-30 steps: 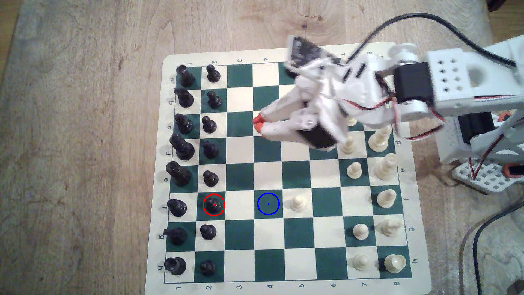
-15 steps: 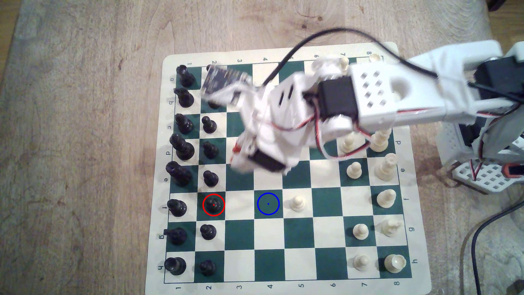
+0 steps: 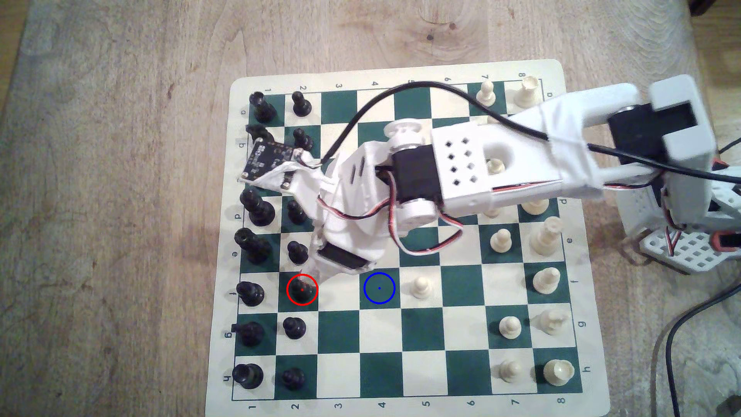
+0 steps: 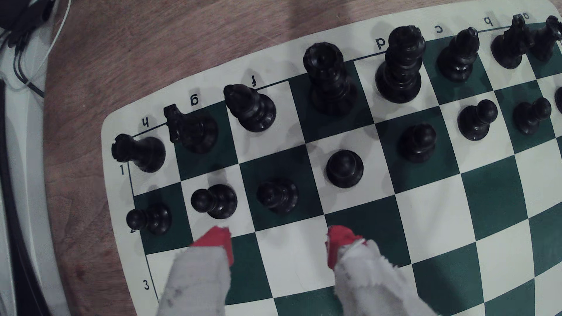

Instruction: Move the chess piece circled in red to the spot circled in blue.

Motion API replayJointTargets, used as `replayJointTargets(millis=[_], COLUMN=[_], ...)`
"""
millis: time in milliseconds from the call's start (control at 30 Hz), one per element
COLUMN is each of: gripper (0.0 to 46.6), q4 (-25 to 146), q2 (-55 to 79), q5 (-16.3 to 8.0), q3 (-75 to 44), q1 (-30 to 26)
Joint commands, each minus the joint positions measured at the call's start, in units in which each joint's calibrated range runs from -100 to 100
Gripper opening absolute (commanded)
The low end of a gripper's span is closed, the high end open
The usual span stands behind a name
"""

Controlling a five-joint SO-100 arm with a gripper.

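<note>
1. One chessboard [image 3: 577, 345] lies under the arm.
2. One claw [image 4: 278, 246] — fingers spread, holding nothing. It is best lowered straight and centred, clear of neighbouring pieces.
3. Black pawns [image 4: 344, 168]: seven whole, an eighth at the edge. The red-ringed pawn [image 4: 277, 194] stands just ahead of the fingertip gap.
4. One blue-ringed square [image 3: 379, 288] — just behind the claw.

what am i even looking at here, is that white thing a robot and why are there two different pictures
Yes, the white thing is a small robot arm. One picture looks down on the table from above; the other comes from a camera on the arm's wrist, looking past its red-tipped gripper. On the wooden table lies a green and cream chessboard with black and cream pieces. A red ring marks the black pawn to move, a blue ring the target square. The jaws are open, holding nothing, just short of that pawn.
</note>
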Motion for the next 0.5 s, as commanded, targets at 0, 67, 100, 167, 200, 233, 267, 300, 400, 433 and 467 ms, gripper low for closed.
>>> replayJointTargets(millis=[0,67,100,167,200,233,267,300,400,433,467], gripper=[17.8,17.9,17.9,17.9,17.9,17.9,17.9,17.5,16.8,16.8,16.8], q4=[0.56,0.56,0.56,0.56,0.48,0.48,0.48,0.07,-1.33,-2.39,-2.96], q2=[2.21,3.82,4.67,6.71,7.14,7.56,8.07,8.66,9.43,9.94,10.28], q5=[0.15,0.24,0.34,0.59,0.68,0.78,0.88,0.88,0.83,0.88,0.88], q3=[-9.79,-10.97,-11.88,-14.23,-14.87,-15.32,-15.87,-16.32,-16.32,-16.32,-16.32], q1=[0.08,0.08,0.08,0.0,-0.08,-0.16,-0.23,-0.23,-0.23,-0.31,-0.31])
